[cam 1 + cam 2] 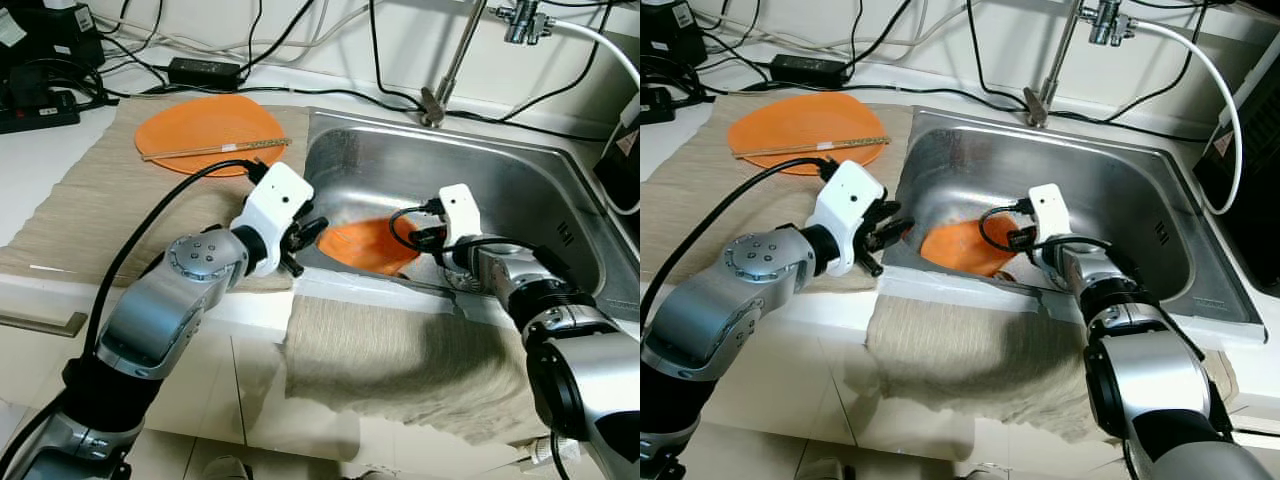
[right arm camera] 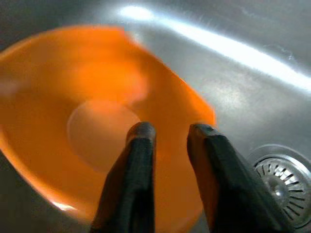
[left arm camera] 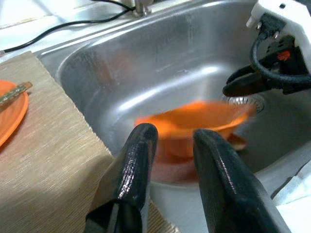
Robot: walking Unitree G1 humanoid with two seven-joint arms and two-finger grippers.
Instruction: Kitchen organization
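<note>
The right wrist view looks straight down the right pincer (image 2: 167,133) into an orange bowl (image 2: 92,121). The two black fingers stand slightly parted with nothing between them, their tips poised over the bowl's inner face beside its flat bottom. The bowl is blurred here, so contact between tips and bowl cannot be confirmed.

In the left eye view, the near edge of the table carries a beige cloth (image 1: 420,350) that hangs over the front. Just behind it lies the steel sink (image 1: 520,190). The bowl leans tilted against the sink's near wall, with its opening turned toward the right pincer. That pincer reaches in from the right, directly over the bowl. The sink drain (image 2: 284,187) lies just beside the bowl, on the side away from the left arm.

The left pincer (image 1: 305,240) hovers at the sink's left rim, over the edge of a beige mat (image 1: 90,210). Its fingers are also parted and empty. In the left wrist view the bowl lies ahead of and below these fingers, clearly apart from them.

The governing relation: the bowl lies straight along the right pincer's finger axis, whereas the left pincer stands off to the bowl's side. The right arm is therefore judged the nearer one for a grasp on the bowl's rim.

Farther back on the mat, an orange plate (image 1: 210,132) rests flat with chopsticks (image 1: 215,150) laid across it. A faucet (image 1: 450,70) rises behind the sink.
</note>
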